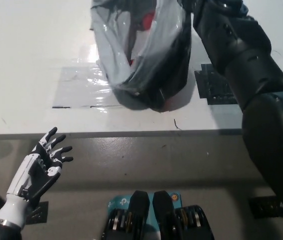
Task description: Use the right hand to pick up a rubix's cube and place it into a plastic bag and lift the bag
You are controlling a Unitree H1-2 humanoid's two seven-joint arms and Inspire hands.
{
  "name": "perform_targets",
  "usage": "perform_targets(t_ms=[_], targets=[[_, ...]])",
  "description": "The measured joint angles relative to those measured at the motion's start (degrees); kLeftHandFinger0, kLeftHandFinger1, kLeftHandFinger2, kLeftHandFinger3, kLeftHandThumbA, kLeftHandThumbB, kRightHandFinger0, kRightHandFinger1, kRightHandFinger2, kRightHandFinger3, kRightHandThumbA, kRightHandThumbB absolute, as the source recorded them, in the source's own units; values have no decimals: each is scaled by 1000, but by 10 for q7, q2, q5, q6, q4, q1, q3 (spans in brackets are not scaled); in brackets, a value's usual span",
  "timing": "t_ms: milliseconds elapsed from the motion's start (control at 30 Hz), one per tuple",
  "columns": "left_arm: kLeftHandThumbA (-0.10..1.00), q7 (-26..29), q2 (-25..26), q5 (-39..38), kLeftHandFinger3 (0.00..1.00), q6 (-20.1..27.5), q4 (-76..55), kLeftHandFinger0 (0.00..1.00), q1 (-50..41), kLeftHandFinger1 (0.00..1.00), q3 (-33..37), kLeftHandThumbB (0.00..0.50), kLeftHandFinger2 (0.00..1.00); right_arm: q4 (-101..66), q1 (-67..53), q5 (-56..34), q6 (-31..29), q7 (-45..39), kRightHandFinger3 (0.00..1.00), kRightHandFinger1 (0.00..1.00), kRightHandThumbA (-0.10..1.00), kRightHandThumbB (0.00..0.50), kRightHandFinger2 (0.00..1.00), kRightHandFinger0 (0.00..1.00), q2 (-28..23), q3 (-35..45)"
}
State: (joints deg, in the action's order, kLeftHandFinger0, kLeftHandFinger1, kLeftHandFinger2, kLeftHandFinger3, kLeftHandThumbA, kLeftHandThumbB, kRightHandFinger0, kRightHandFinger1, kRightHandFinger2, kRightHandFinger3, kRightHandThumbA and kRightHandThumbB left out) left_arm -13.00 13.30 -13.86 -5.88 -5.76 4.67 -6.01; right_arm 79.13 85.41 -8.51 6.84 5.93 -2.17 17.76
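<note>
At the lower left you have the white left hand (pixel 35 167) resting below the near edge of the white table (pixel 21 65), palm up with its fingers spread apart and nothing in it. Moving right along the tabletop, you see a flat sheet of clear plastic film (pixel 79 90) taped or laid on the surface, glinting in the light. Its right side is overlapped by the plastic bag (pixel 144 65), an opaque grey and black bag that hangs down from the top of the frame, its rounded bottom sitting at or just above the table and casting a shadow beneath it. Through the bag's open mouth, near the top, you can make out a red patch (pixel 148 21) that is probably a face of the Rubik's cube, though too little of it shows to be sure. To the right of the bag, the black right arm (pixel 241 55) reaches up toward the bag's upper edge; the right hand itself is cut off by the top of the frame, so you cannot tell how its fingers are set. Just beside the arm lies a dark perforated plate (pixel 212 86) on the table.
</note>
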Motion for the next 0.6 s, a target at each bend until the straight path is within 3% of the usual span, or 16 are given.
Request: perform_targets(t_ms=[33,67,100,133,167,200,233,267,300,600], targets=[[222,0,0,0,1000,0,0,786,1,822,0,132,940,3,-4,5,0,1,397,283,-100,161,726,0,-2,-13],[226,0,0,0,1000,0,0,787,2,821,0,132,941,5,-8,9,0,1,598,259,-33,189,680,0,-3,-23],[234,0,0,0,1000,1,0,787,3,817,1,137,941,8,-14,17,0,2,813,370,94,218,755,105,-6,-41],[237,0,0,1,1000,1,0,787,4,816,1,137,941,10,-22,27,0,3,900,362,170,228,719,102,-9,-60],[247,0,0,1,1000,2,1,787,4,813,1,142,937,12,-28,40,0,4,1000,875,383,332,1000,549,-12,-89],[250,0,0,1,1000,2,1,787,4,812,1,142,936,14,-32,50,1,6,1000,961,386,306,1000,725,-15,-111],[250,0,0,1,1000,2,2,788,4,812,1,141,936,16,-37,64,1,7,1000,1000,598,409,1000,1000,-19,-139],[251,0,0,2,1000,2,2,791,4,813,1,137,938,17,-41,76,2,7,1000,1000,637,474,1000,1000,-23,-169],[253,0,0,1,1000,2,2,793,4,815,1,139,939,19,-43,86,3,7,1000,1000,632,499,1000,1000,-24,-186],[245,0,0,2,1000,2,4,800,4,814,1,125,940,30,-50,187,21,-21,1000,1000,710,500,1000,1000,-43,-390]])
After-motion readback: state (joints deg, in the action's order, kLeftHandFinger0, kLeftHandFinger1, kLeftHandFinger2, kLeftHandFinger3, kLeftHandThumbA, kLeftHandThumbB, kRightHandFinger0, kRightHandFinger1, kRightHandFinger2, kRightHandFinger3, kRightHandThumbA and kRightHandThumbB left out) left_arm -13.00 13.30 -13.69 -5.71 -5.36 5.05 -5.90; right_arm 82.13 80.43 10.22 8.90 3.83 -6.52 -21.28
